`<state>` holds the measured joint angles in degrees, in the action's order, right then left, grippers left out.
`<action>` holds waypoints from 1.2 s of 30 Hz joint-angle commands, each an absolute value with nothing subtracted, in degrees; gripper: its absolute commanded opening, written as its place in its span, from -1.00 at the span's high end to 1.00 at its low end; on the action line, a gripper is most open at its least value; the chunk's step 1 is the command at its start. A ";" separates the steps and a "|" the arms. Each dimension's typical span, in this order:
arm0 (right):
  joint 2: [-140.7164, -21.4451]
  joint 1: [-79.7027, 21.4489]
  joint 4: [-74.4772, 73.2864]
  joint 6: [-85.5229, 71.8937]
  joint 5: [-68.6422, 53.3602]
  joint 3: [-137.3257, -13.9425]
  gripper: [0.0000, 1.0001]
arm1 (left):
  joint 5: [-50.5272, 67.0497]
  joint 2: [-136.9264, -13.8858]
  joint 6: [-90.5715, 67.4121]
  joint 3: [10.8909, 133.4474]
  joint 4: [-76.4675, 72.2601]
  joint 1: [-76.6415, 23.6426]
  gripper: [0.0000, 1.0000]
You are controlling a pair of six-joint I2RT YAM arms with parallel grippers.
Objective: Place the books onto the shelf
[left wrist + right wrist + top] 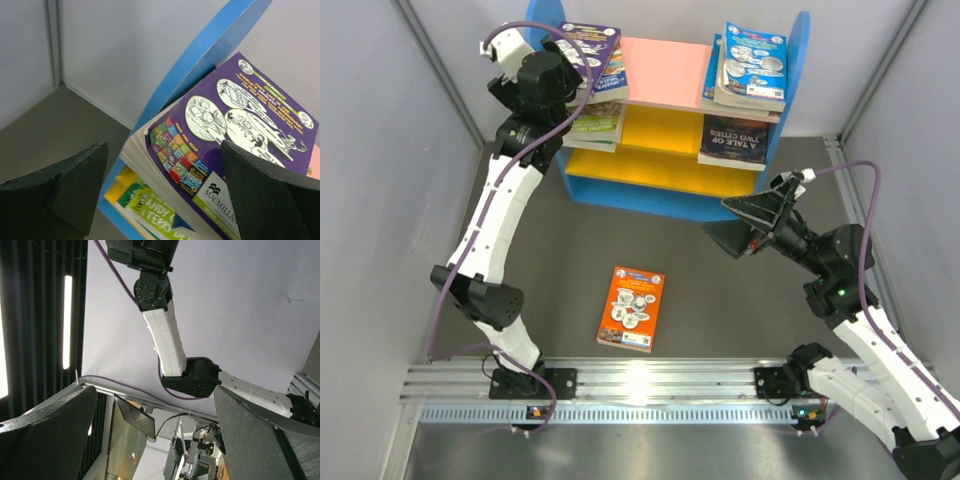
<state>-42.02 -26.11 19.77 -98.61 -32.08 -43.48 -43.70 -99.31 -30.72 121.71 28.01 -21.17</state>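
The shelf (665, 75) stands at the back, with blue side panels (200, 55), a pink top board and yellow lower boards. A purple book (595, 55) (235, 125) lies at its top left, over a green-yellow book (595, 125) (155, 210) on the board below. My left gripper (575, 80) (162, 150) stands open around the purple book's corner, gripping nothing. Light blue cartoon books (752, 65) are stacked at top right, above "A Tale of Two Cities" (735, 140). An orange book (632, 307) lies flat on the table. My right gripper (718, 220) (155, 405) is open and empty, raised in front of the shelf.
Grey walls close in the table on both sides and behind the shelf. A metal rail (640, 380) carrying both arm bases runs along the near edge. The right wrist view looks up at the left arm (167, 345) against the wall.
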 commanded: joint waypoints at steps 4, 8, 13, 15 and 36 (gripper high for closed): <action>-42.01 -25.49 17.40 -94.40 -33.40 -44.21 -1.00 | -43.86 -90.71 -13.64 123.49 18.04 -25.30 -0.50; -42.71 -25.49 18.19 -94.40 -33.22 -43.51 -0.97 | -44.66 -91.49 -4.40 124.01 13.27 -35.48 -0.19; -42.72 -25.58 17.49 -93.61 -33.14 -43.51 -0.93 | -32.09 -95.35 -11.86 125.33 15.20 -37.18 0.59; -41.93 -25.49 17.14 -93.43 -32.79 -43.24 -0.93 | -29.72 -98.94 -14.23 127.60 17.48 -37.35 0.87; -37.44 -23.91 14.41 -93.16 -30.94 -41.57 -0.90 | -29.36 -109.43 -21.35 127.19 21.27 -35.87 1.00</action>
